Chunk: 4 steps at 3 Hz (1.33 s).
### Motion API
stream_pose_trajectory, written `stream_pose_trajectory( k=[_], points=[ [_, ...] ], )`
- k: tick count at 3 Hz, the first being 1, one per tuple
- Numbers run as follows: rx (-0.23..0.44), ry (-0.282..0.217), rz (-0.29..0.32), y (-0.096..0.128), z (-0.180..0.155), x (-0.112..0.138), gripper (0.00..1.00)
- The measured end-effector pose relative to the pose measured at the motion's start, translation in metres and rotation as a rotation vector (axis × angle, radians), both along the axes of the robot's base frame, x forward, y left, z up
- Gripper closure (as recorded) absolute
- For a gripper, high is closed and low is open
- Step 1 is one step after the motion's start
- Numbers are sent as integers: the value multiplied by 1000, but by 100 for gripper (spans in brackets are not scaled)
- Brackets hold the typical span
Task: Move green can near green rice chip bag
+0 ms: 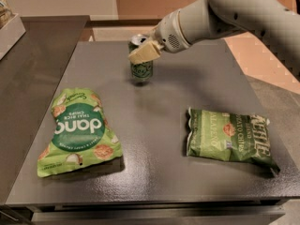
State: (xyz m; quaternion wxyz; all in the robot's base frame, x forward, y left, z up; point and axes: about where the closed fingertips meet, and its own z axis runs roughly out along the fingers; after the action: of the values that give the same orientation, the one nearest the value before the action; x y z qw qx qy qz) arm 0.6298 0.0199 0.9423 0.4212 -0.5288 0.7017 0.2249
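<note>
The green can (141,69) is held upright just above the far middle of the grey table (154,125). My gripper (146,50) comes in from the right on a white arm and is shut on the can's upper part, with one cream finger (144,53) across its front. The green rice chip bag (77,130), marked "dang", lies flat at the front left, well apart from the can.
A second green chip bag (229,138), a jalapeño potato chip bag, lies at the front right. A dark counter (33,50) adjoins the table on the left, with a tray edge (9,32) at the far left.
</note>
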Motion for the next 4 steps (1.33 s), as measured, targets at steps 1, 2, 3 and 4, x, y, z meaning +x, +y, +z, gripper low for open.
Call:
stream_pose_trajectory(
  k=[1, 2, 3, 4],
  points=[
    [8, -5, 102, 7, 3, -32, 100],
    [1, -1, 184, 12, 3, -59, 100],
    [-13, 17, 271, 19, 0, -93, 100],
    [-23, 39, 314, 23, -5, -111, 100]
  ],
)
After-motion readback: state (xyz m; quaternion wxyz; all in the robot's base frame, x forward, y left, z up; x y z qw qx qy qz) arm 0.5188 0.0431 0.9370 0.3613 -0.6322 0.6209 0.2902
